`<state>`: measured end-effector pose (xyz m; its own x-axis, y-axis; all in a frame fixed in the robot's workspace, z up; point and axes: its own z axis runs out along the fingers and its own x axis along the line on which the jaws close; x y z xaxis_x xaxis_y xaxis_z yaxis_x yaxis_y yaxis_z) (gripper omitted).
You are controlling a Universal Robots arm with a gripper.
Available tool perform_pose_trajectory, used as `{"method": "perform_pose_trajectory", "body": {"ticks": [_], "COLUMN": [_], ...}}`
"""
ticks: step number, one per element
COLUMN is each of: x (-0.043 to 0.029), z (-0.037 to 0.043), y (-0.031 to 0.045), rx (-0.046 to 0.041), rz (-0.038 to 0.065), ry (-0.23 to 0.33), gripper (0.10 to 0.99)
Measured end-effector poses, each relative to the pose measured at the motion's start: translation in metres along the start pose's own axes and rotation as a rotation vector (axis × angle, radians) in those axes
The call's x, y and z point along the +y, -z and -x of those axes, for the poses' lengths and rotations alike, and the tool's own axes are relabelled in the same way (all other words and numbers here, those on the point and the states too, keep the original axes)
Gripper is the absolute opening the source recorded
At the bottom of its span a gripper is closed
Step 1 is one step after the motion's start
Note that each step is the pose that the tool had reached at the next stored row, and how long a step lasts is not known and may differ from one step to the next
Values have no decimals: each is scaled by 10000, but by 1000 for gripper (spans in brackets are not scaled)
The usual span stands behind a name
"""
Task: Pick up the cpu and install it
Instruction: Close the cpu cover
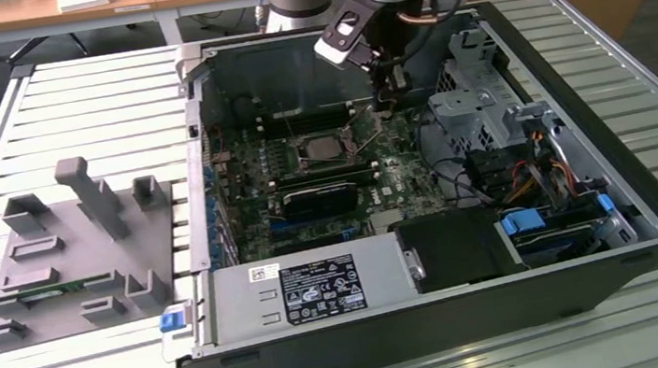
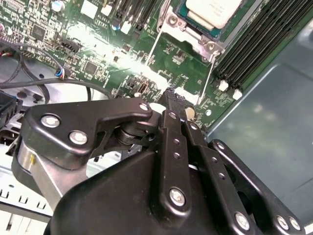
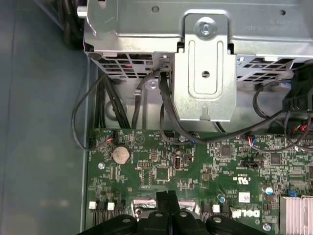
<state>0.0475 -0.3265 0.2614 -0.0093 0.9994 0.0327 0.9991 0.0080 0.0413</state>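
Black gripper (image 2: 174, 98) clenched, empty, close over green motherboard (image 3: 215, 171); silvery-grey square cpu (image 1: 325, 150) lies mid-frame in exterior view. I fear tips scraping board components.

The cpu (image 1: 326, 148) is showing silvery-grey in the exterior view's centre, amid the green motherboard (image 1: 253, 156). The tool (image 3: 167, 197) is looking black. The desk (image 1: 81, 101) is showing white slatted stripes, the fixture (image 1: 73, 244) on it plain grey.

Silvery metal cpu (image 2: 213, 10), matt black tool (image 3: 167, 197)

Power supply label (image 1: 324, 299) — print unreadable; white logo (image 3: 243, 214) on motherboard (image 3: 195, 166).
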Motion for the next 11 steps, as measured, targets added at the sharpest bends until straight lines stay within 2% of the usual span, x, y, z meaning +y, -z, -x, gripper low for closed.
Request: {"method": "perform_pose_trajectory", "body": {"ticks": [11], "x": [95], "z": [0], "y": [-43], "rx": [0], "rz": [0], "ry": [-7], "gripper": [106]}}
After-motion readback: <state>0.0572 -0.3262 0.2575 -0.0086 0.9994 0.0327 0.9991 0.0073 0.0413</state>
